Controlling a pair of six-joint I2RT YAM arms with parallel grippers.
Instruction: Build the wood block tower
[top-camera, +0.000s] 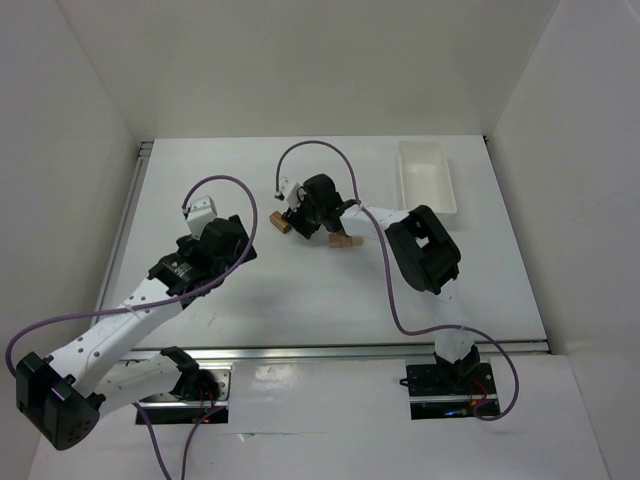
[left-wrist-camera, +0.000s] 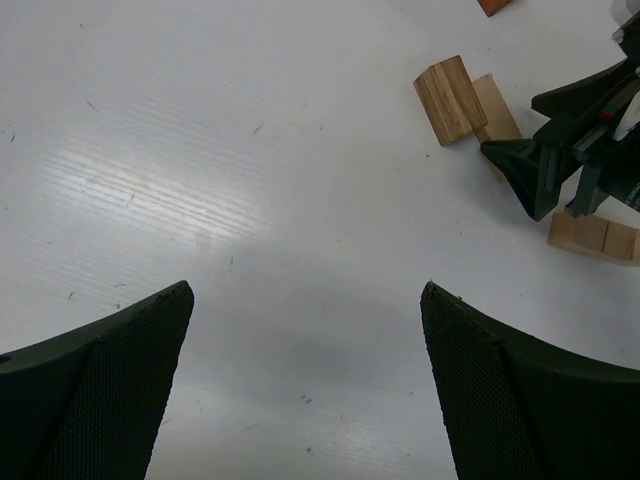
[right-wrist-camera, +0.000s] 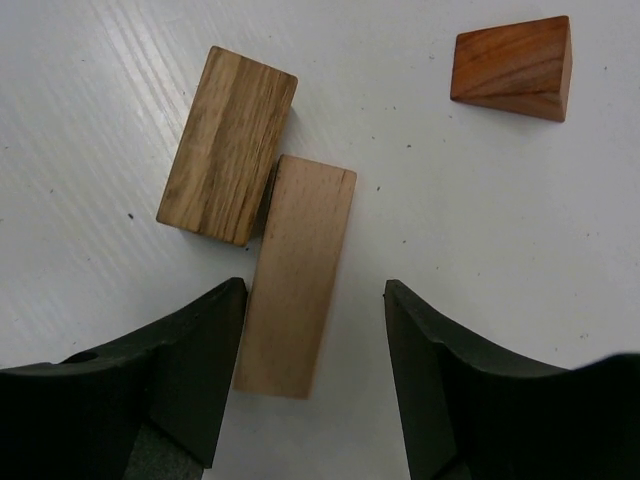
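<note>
Right wrist view puts your right gripper (right-wrist-camera: 315, 288) partly open astride the near end of the pale block (right-wrist-camera: 300, 250), holding nothing; one finger looks hard against that block's edge while the other stands off, so closing from here would probably shove it sideways before it clamps. The striped block (right-wrist-camera: 228, 145) touches its far corner, so a shove could drag both askew and leave you gripping off-centre. Nothing is stacked yet; the blocks all lie flat mid-desk, with the wedge (right-wrist-camera: 515, 68) well apart and a seamed block (left-wrist-camera: 595, 235) just beside your right gripper. Your left gripper (left-wrist-camera: 305, 300) hangs wide and empty over bare desk (left-wrist-camera: 200, 150) near the cluster; bring it in carelessly and the arms could clash.

The wood looks smooth and square-edged; the striped block carries bold dark grain, the pale one fine speckled pores, and the wedge is reddish-brown with a sloped face that I judge would bear nothing on top. The desk is glossy white with faint ribbing, so expect blocks to slide; the finger pads show a dotted mesh.
</note>
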